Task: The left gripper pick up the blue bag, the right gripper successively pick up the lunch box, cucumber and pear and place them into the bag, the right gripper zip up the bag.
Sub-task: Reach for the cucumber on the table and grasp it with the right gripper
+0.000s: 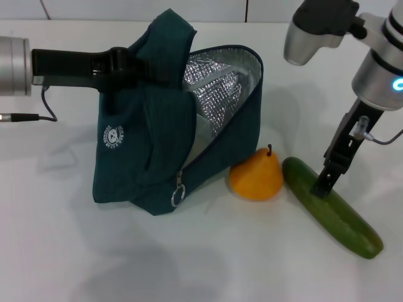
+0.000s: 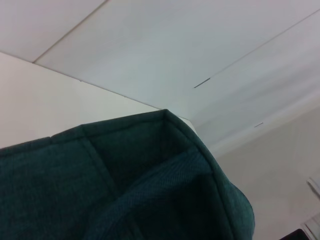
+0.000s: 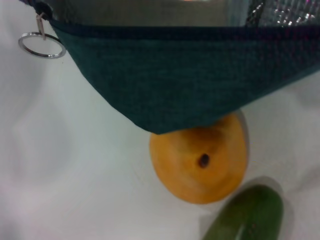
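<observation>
Head view shows the right claw (image 1: 329, 182), grip state unclear, directly above the cucumber (image 1: 332, 206): smooth, firm, probably slippery, best pinched across its middle.

bag (image 1: 157, 170): we are seeing matt woven teal cloth
lining (image 1: 217, 85): crinkled silver foil, shining
zip ring (image 3: 42, 45): polished metal
pear (image 1: 256, 176): smooth, matt orange skin
cucumber (image 1: 332, 207): glossy green skin

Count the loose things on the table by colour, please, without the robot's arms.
Teal-blue: 1, the blue bag
Orange-yellow: 1, the pear
Dark green: 1, the cucumber
Total: 3. No lunch box shows in any view.
</observation>
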Tool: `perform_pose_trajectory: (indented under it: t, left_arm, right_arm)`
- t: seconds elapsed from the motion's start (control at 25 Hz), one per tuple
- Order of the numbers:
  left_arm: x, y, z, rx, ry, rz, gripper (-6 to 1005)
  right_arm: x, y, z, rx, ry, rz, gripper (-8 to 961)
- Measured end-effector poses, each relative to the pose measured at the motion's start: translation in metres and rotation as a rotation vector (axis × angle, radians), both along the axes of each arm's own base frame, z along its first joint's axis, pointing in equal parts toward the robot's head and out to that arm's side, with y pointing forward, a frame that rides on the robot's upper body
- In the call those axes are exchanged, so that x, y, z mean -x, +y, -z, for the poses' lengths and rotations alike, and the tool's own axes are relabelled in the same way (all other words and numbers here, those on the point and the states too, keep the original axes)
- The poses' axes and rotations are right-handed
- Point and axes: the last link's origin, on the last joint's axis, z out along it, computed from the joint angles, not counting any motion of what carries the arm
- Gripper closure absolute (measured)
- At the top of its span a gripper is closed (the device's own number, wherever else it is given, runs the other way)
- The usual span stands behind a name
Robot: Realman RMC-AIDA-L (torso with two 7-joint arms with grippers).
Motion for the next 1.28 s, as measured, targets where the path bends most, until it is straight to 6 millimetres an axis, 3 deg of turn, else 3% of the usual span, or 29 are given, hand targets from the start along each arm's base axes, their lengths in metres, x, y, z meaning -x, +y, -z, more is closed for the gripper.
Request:
perform_pose_trajectory:
  t: [0.2, 1.28]
  left_arm:
    - [0.000, 0.000, 0.000, -0.003, 0.002, 0.006, 951]
    - [0.001, 0.000, 0.003, -0.009, 0.006, 0.012, 951]
  right_arm:
    - [0.004, -0.003, 0.007, 0.014, -0.006, -0.016, 100]
    - [-0.026, -0.006, 0.031, 0.016, -0.051, 0.015, 100]
